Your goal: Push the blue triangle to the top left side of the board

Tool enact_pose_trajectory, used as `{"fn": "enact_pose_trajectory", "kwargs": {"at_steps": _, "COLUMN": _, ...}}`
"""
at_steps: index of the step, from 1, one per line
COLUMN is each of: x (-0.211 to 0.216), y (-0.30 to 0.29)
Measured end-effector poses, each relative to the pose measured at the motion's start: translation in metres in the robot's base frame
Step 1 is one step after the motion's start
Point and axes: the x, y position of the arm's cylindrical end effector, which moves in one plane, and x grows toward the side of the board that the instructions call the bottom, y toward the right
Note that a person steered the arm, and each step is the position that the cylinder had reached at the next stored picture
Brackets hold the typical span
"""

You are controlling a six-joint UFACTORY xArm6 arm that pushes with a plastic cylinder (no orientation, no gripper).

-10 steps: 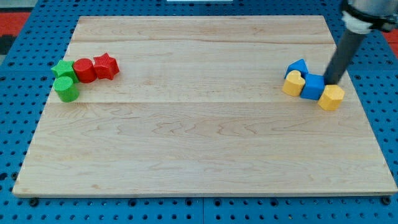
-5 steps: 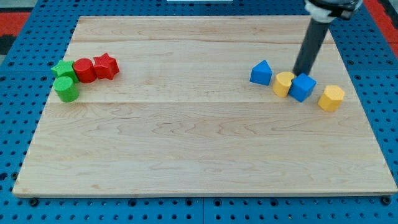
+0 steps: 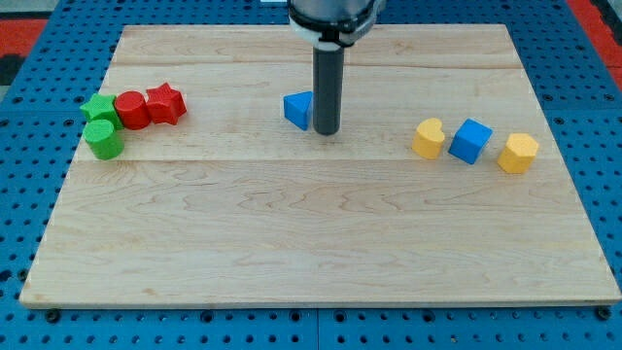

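Observation:
The blue triangle [image 3: 297, 109] lies on the wooden board [image 3: 311, 233] a little left of centre in the upper half. My tip [image 3: 326, 131] stands right against the triangle's right side, and the dark rod hides part of that side. The board's top left corner lies well to the left of the triangle, with bare wood between.
At the left edge sit a green star [image 3: 98, 108], a green cylinder [image 3: 103, 140], a red cylinder [image 3: 132, 110] and a red star [image 3: 165, 103], close together. At the right stand a yellow heart-like block [image 3: 428, 138], a blue cube [image 3: 471, 140] and a yellow hexagon block [image 3: 517, 153].
My tip has swept from the right cluster leftward, pushing the blue triangle from the right side to left of centre. The blue cube and a yellow block shifted slightly.

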Motion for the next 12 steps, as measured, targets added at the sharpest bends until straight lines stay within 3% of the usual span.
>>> {"fn": "enact_pose_trajectory", "kwargs": {"at_steps": 1, "x": 0.001, "y": -0.030}}
{"fn": "enact_pose_trajectory", "kwargs": {"at_steps": 2, "x": -0.035, "y": -0.071}}
{"fn": "enact_pose_trajectory", "kwargs": {"at_steps": 3, "x": -0.042, "y": -0.090}}
{"fn": "enact_pose_trajectory", "kwargs": {"at_steps": 4, "x": -0.041, "y": -0.085}}
{"fn": "enact_pose_trajectory", "kwargs": {"at_steps": 6, "x": -0.002, "y": -0.018}}
{"fn": "enact_pose_trajectory", "kwargs": {"at_steps": 7, "x": -0.064, "y": -0.078}}
{"fn": "enact_pose_trajectory", "kwargs": {"at_steps": 8, "x": -0.082, "y": -0.156}}
{"fn": "enact_pose_trajectory", "kwargs": {"at_steps": 9, "x": -0.048, "y": -0.135}}
{"fn": "enact_pose_trajectory", "kwargs": {"at_steps": 10, "x": -0.038, "y": -0.063}}
{"fn": "enact_pose_trajectory", "kwargs": {"at_steps": 11, "x": -0.068, "y": -0.086}}
{"fn": "enact_pose_trajectory", "kwargs": {"at_steps": 12, "x": -0.073, "y": -0.047}}
